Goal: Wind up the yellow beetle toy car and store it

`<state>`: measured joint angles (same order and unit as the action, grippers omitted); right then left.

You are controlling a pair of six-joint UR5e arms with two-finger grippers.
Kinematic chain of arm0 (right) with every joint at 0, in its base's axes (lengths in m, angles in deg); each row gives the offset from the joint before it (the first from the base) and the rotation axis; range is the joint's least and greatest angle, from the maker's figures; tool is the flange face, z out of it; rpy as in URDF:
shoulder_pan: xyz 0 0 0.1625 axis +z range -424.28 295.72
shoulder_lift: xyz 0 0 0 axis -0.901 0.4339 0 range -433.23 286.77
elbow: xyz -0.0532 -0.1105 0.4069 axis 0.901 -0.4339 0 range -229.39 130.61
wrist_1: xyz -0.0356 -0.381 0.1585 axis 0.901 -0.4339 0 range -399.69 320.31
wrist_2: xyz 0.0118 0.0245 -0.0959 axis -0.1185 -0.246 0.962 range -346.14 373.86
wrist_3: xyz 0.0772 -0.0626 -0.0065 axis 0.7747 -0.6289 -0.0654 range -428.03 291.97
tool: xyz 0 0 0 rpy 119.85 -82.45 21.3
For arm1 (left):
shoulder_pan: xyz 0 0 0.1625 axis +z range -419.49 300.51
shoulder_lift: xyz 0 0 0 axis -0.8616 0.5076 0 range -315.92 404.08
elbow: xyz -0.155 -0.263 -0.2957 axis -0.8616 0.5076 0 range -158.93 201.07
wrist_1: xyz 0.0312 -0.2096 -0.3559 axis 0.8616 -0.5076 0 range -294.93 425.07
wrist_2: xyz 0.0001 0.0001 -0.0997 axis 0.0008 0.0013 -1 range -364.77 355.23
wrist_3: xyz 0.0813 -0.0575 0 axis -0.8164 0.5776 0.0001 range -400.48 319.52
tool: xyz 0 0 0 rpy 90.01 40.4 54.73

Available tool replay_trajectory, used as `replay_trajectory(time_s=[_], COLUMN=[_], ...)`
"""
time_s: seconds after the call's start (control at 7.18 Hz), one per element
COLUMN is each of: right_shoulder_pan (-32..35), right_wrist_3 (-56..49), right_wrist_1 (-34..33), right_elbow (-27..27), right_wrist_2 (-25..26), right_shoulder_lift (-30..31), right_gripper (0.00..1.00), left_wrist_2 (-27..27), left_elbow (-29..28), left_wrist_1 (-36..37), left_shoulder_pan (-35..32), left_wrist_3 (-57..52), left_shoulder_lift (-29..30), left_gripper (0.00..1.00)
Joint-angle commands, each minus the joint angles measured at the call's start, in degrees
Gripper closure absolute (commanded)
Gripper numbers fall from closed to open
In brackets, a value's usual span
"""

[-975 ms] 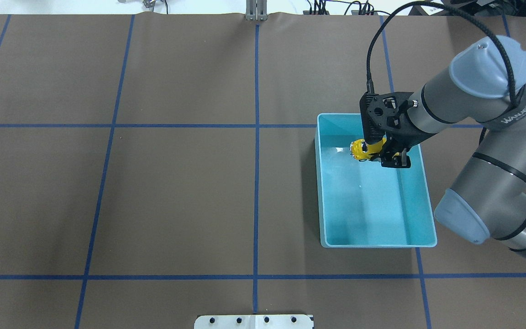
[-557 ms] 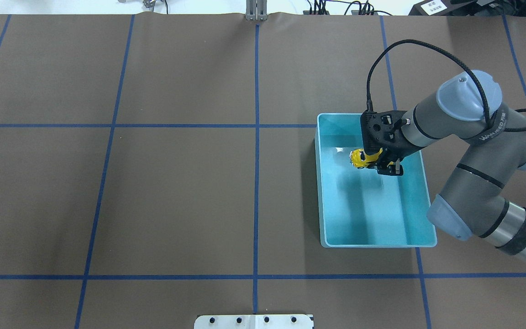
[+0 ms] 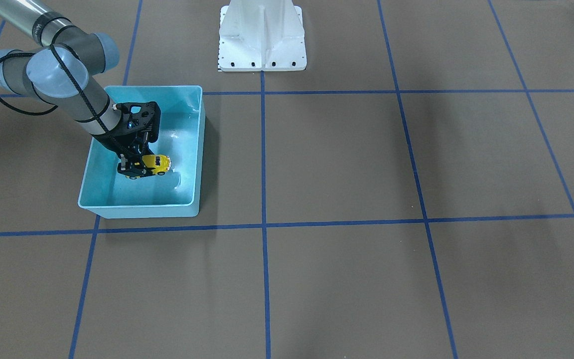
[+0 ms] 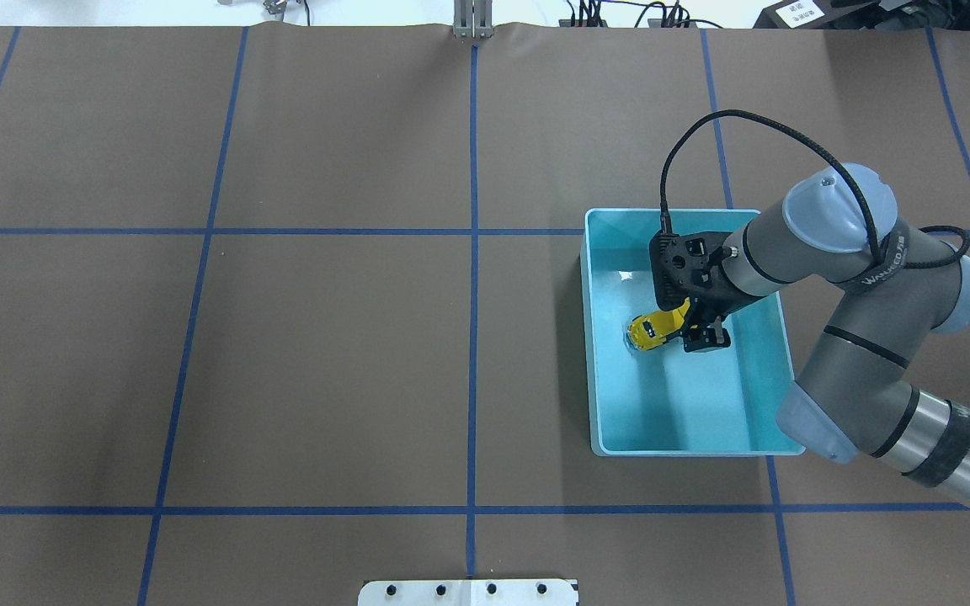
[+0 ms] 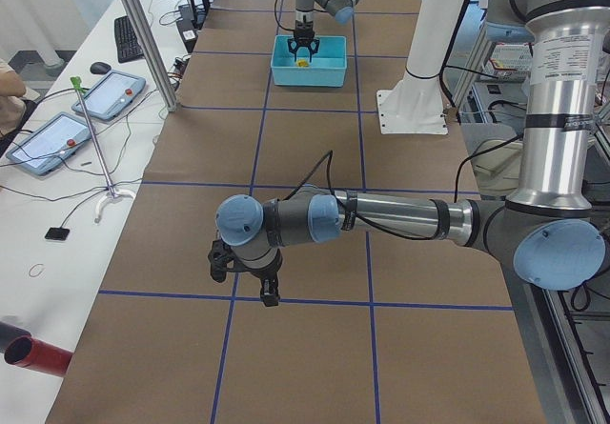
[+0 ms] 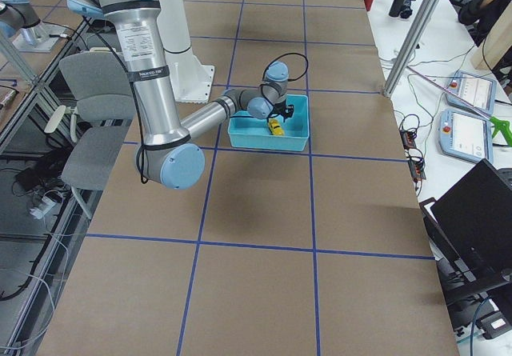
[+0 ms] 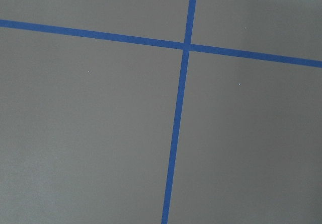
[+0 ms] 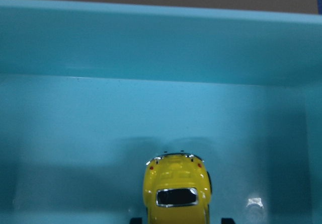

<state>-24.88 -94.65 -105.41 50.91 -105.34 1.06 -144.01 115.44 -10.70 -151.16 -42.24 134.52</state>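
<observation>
The yellow toy car sat inside the light blue bin, low over the floor in the half farther from the robot and nearer the bin's wall toward the desk's middle, well apart from all four walls. Whether its wheels touched the floor could not be told, though a dark shadow lay close under it in the wrist view. The right gripper reached down into the bin and was opening its fingers from the car's sides, letting go of the end nearest the wrist, while the other end (a rounded one with a small dark window) pointed toward a bin wall. The bin stood on the brown desk, which was marked with blue tape lines, on the robot's right side, near the white pedestal in the front view. The left gripper hung low over bare desk far from the bin, near a crossing of tape lines; it showed only in the side view, and was wide open.
</observation>
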Motion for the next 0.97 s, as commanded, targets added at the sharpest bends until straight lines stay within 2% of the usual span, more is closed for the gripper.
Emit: replay_trajectory(time_s=[0.0, 0.14, 0.28, 0.42, 0.56, 0.84], right_shoulder_pan=[2.14, 7.21, 11.87, 17.14, 23.2, 32.53], right_wrist_3=[1.81, 13.23, 23.35, 29.19, 34.04, 34.61], right_wrist_1=[-0.8, -6.47, -13.14, -16.69, -19.16, -25.58], right_elbow=[3.3, 7.58, 12.76, 14.03, 13.09, 12.55], right_wrist_2=[-2.77, -9.4, -11.82, -12.02, -12.02, -12.1], right_shoulder_lift=[-1.33, -3.25, -4.84, -5.03, -4.25, 1.87], right_gripper=[0.0, 0.0, 0.0, 0.0, 0.0, 0.0], left_wrist_2=[0.02, 0.02, -0.07, -0.07, 0.02, -0.07], left_elbow=[0.03, 0.03, 0.03, 0.03, 0.03, 0.03], left_wrist_1=[0.0, 0.0, 0.0, 0.0, 0.0, 0.0], left_shoulder_pan=[0.0, 0.0, 0.0, 0.0, 0.0, 0.0], left_wrist_3=[0.0, 0.0, 0.0, 0.0, 0.0, 0.09], left_shoulder_lift=[0.0, 0.0, 0.0, 0.0, 0.0, 0.0], left_gripper=[0.0, 0.0, 0.0, 0.0, 0.0, 0.0])
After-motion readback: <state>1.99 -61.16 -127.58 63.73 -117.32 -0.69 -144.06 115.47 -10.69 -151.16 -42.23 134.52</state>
